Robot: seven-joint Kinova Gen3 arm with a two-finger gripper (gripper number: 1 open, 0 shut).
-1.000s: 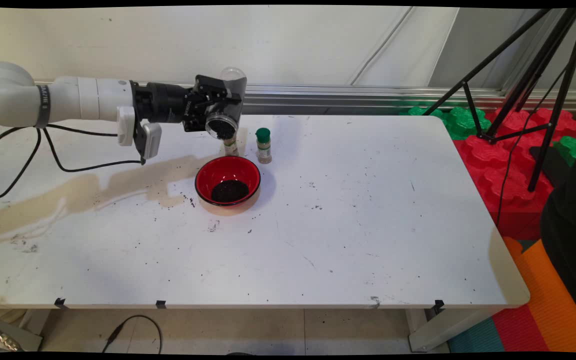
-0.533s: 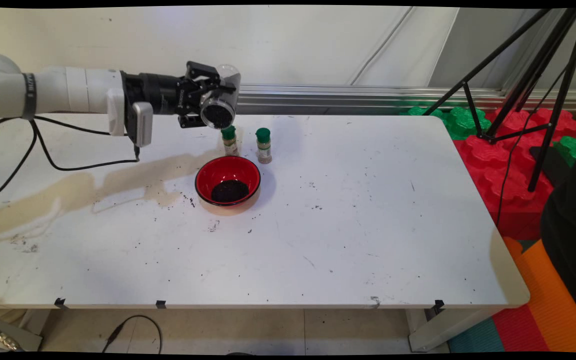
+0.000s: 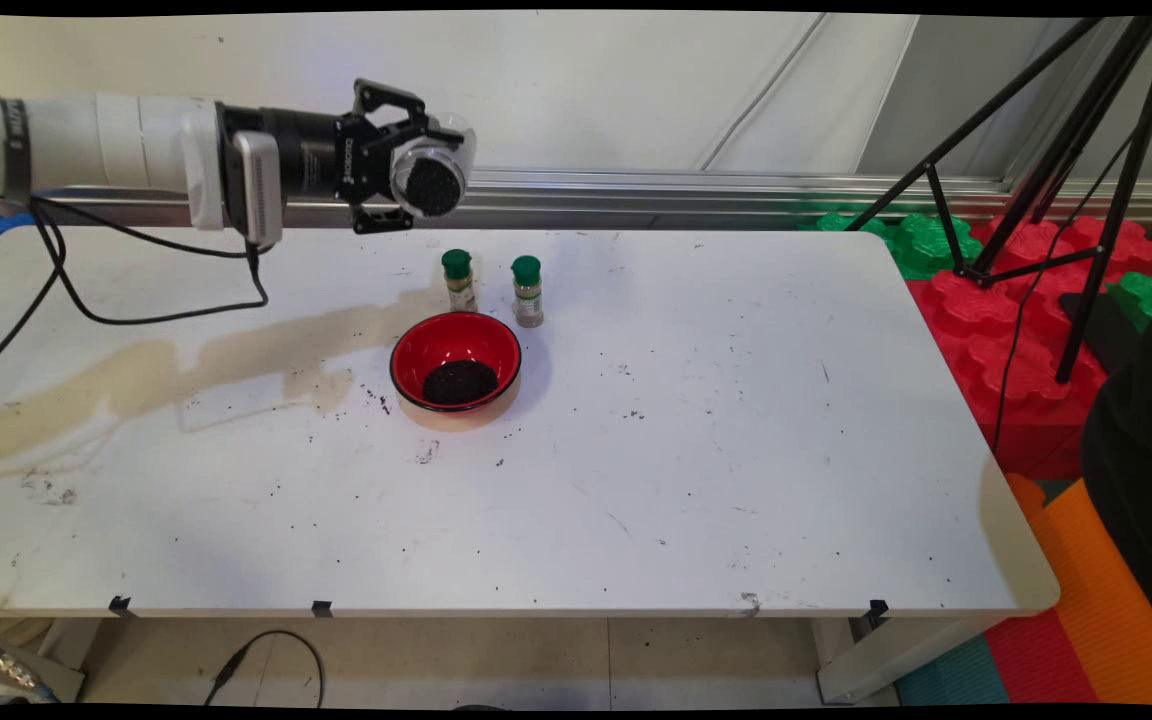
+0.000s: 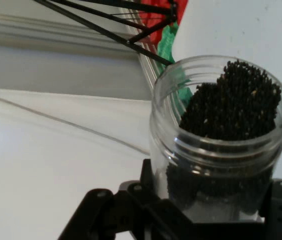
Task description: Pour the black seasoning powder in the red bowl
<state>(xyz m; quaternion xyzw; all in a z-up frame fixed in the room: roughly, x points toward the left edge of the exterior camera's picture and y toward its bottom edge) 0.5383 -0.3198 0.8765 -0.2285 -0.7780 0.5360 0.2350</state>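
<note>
My gripper (image 3: 414, 178) is shut on a clear plastic jar (image 3: 432, 180) of small black grains, held high above the table's far edge and tipped on its side, mouth towards the camera. In the hand view the jar (image 4: 216, 145) sits between the black linkage, grains piled towards its open mouth. Below and a little right stands a red bowl (image 3: 455, 361) with a heap of black grains in it. Two small spice bottles with green caps, one (image 3: 459, 280) and the other (image 3: 527, 290), stand just behind the bowl.
Black grains lie scattered over the white table (image 3: 696, 450), and the arm's shadow falls across its left part. A black tripod (image 3: 1066, 170) and red and green foam blocks (image 3: 1016, 330) stand to the right of the table. Black cables (image 3: 126, 315) hang under the arm.
The arm has risen with the jar. The jar has turned back towards upright. The left spice bottle is uncovered.
</note>
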